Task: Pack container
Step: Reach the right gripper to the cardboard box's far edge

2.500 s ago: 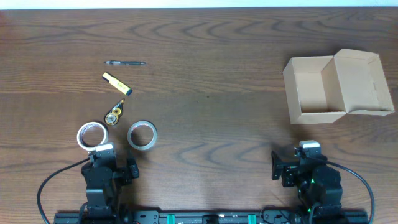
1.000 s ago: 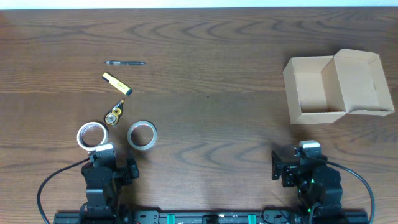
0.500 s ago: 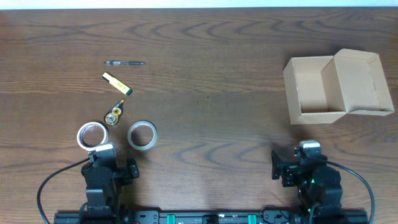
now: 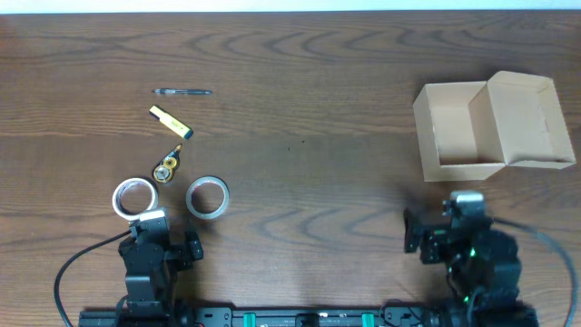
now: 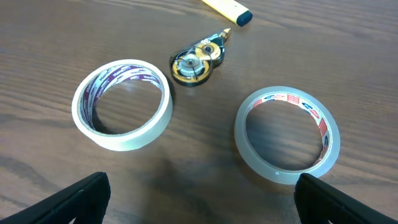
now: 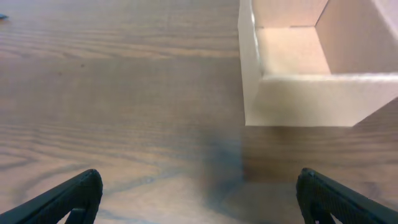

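Grippers: left gripper [image 5: 202, 196], right gripper [image 6: 202, 196], both spread wide, empty, at near edge, left parked, right rising. White tape roll [image 5: 124, 134] and clear tape roll [image 5: 286, 168] just ahead of left gripper, likely first picks. Beyond: correction tape [image 5: 198, 62], yellow marker [image 4: 171, 123], pen [image 4: 182, 92]. Box [image 4: 467, 170] right side, just ahead of right gripper, empty, lid back to receive.

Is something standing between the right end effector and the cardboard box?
Nothing visible does. Only bare table lies between the right end effector and the container, whose front wall faces it.
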